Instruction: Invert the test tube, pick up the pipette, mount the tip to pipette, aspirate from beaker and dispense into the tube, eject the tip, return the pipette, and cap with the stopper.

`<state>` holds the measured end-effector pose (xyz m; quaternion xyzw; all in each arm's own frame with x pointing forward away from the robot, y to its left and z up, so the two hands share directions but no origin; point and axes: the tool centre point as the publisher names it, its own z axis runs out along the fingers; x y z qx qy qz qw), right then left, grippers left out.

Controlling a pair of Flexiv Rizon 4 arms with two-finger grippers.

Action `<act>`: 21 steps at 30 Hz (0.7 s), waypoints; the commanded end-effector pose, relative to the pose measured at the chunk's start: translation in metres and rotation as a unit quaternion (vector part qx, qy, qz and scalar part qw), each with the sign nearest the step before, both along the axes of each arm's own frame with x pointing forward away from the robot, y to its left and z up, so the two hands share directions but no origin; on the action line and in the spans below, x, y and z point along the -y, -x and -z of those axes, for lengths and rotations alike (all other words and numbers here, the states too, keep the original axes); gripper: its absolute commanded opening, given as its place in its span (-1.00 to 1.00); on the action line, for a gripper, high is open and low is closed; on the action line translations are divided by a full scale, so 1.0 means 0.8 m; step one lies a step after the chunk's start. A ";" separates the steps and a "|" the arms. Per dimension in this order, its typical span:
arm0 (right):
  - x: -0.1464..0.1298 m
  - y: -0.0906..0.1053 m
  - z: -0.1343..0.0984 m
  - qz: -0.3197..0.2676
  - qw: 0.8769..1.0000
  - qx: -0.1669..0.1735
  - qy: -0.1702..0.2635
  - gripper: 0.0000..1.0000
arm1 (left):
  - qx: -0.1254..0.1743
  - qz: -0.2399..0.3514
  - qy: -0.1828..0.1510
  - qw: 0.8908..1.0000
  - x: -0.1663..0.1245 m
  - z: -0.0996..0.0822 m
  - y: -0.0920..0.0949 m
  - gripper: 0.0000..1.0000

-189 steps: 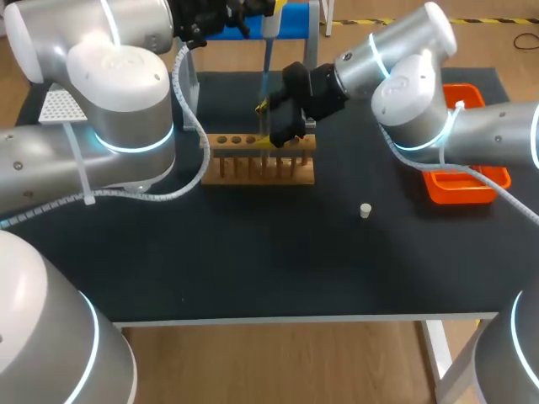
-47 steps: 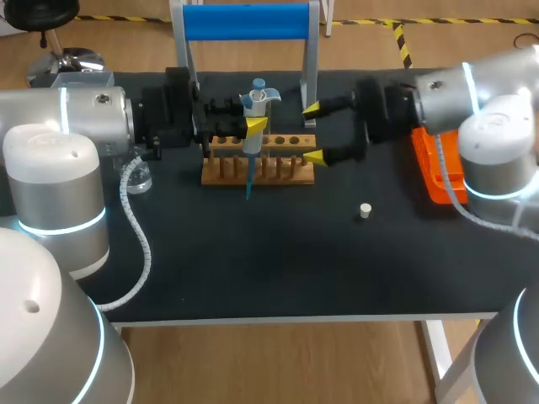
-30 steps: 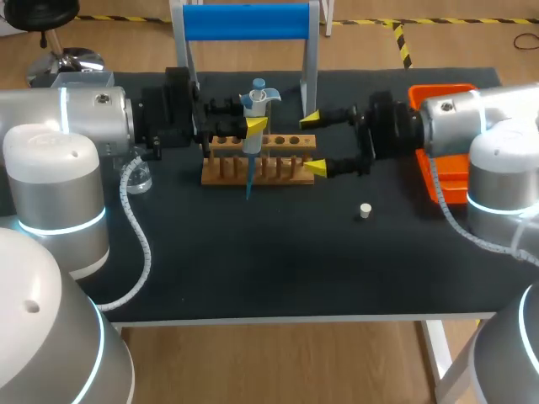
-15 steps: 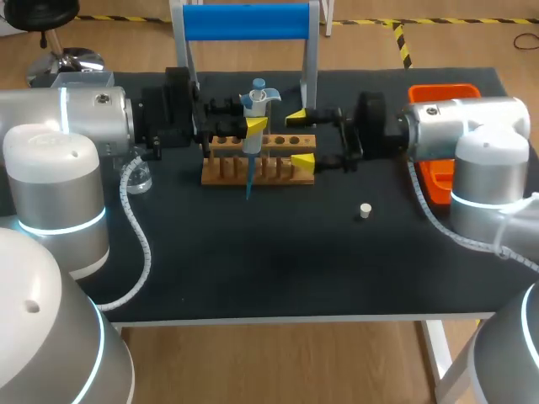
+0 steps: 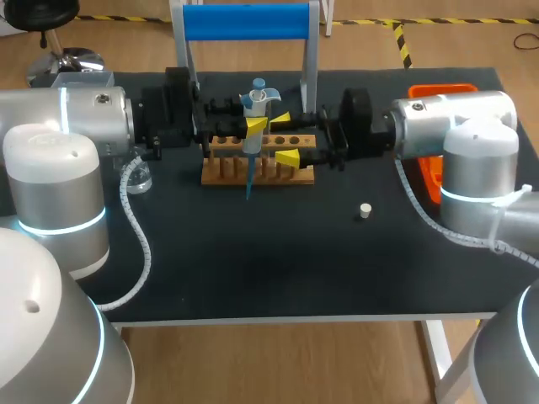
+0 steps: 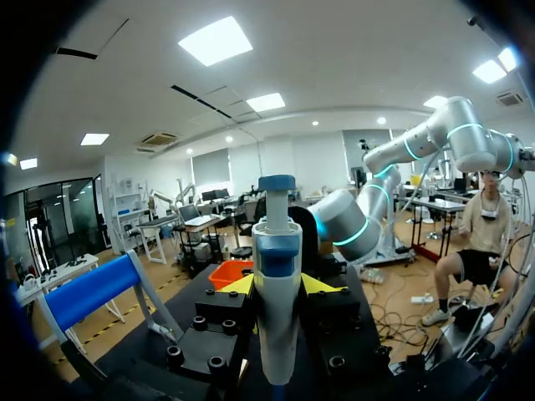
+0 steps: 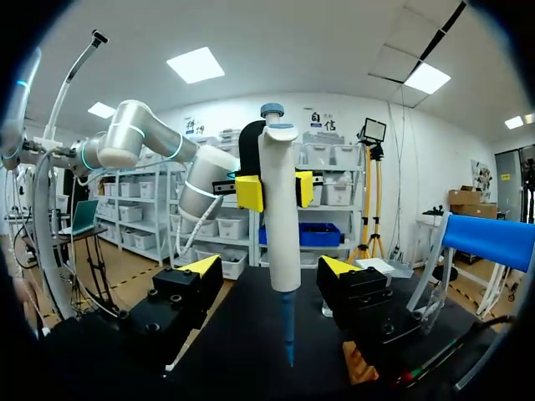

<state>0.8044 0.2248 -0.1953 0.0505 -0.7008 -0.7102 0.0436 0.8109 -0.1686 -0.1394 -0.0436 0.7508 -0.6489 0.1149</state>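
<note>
The pipette (image 7: 278, 217) stands upright ahead of the spread right fingers (image 7: 203, 267).

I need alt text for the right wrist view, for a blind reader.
A white pipette with a blue tip is held upright by the left gripper. The open right gripper flanks it without touching.

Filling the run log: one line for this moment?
left jaws: shut on pipette | right jaws: open, facing pipette | stopper: on table
</note>
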 end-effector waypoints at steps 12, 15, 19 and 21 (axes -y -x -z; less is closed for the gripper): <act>-0.017 -0.005 -0.002 0.001 1.000 0.001 0.003 0.38 | 0.001 -0.001 0.001 1.000 0.001 0.001 0.000 -1.00; -0.021 -0.006 -0.002 0.000 1.000 0.001 0.004 0.37 | 0.001 -0.001 0.001 1.000 0.001 0.001 0.000 -1.00; -0.026 -0.008 -0.003 0.000 1.000 0.001 0.004 0.34 | 0.001 -0.001 0.001 1.000 0.001 0.001 0.000 -1.00; -0.029 -0.009 -0.003 -0.001 1.000 0.001 0.003 0.34 | 0.001 -0.001 0.001 1.000 0.001 0.001 0.000 -1.00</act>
